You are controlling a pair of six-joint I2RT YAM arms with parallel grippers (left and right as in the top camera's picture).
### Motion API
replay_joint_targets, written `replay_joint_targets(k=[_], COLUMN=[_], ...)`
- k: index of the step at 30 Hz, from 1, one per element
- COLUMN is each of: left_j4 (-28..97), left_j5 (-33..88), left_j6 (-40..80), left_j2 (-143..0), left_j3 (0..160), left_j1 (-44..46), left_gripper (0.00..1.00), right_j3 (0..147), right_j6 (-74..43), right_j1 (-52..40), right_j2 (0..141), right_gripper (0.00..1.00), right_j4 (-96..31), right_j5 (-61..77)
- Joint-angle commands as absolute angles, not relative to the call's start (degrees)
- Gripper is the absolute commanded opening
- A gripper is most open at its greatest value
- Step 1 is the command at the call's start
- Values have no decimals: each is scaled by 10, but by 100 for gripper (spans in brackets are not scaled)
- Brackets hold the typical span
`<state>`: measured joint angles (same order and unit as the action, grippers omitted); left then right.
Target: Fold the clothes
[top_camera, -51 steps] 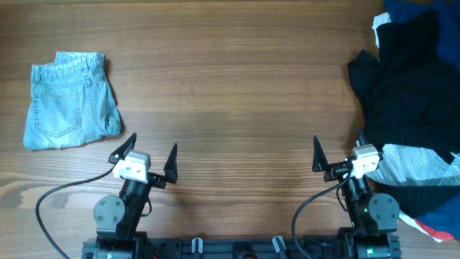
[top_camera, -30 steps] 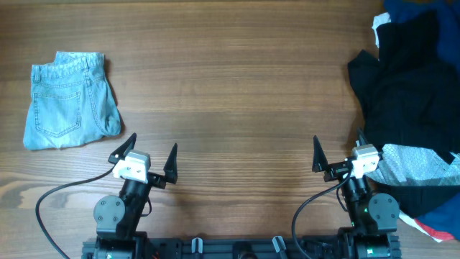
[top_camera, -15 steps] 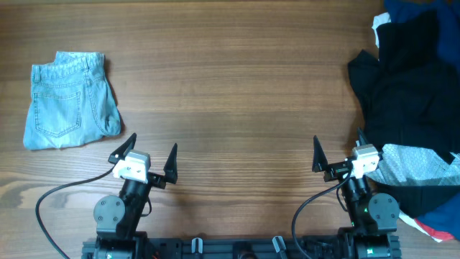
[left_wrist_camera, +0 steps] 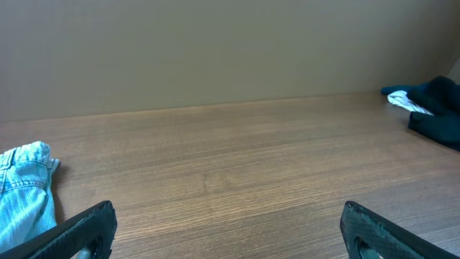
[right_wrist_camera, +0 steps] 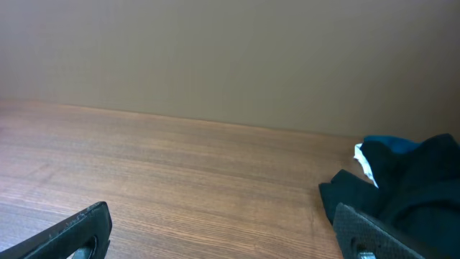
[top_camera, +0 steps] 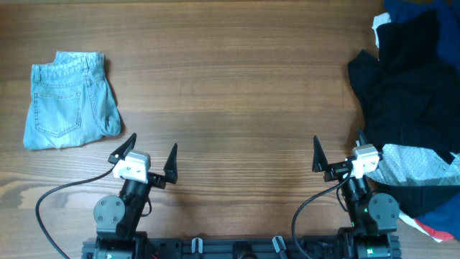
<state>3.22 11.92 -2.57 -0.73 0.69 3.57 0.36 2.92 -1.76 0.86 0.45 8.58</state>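
Note:
The black shorts (top_camera: 406, 93) lie crumpled in a heap at the table's right edge, with a pale pocket lining (top_camera: 417, 164) showing at their near side. The right wrist view catches their dark edge (right_wrist_camera: 410, 180) beside its right finger. My right gripper (top_camera: 337, 142) stands open near the front edge, just left of the heap and touching nothing. My left gripper (top_camera: 153, 144) is open too, at the front left over bare wood. In both wrist views the left gripper (left_wrist_camera: 230, 230) and the right gripper (right_wrist_camera: 223, 230) show only table between their fingers.
Folded light-blue denim shorts (top_camera: 68, 101) rest at the far left, also seen as denim shorts (left_wrist_camera: 25, 187). Dark blue fabric (top_camera: 402, 8) and a white scrap (top_camera: 379, 25) lie in the heap's far end, more blue cloth (top_camera: 438, 208) at its near end.

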Motion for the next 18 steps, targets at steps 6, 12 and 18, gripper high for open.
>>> replay_joint_targets(k=[6,12,18], left_j4=[30,24,38], left_j5=[129,128,132], left_j6=[-34,74,140], left_j2=[-2,-2,-13], left_j3=[3,4,28], left_j1=[31,31,31], left_gripper=[100,100,100], right_j3=[3,17,89], right_j6=[-17,-16,-18], right_j1=[-14,-14,-14], right_j2=[3,25,94], right_gripper=[100,100,100], right_j4=[7,-20,-81], right_j5=[93,51,-3])
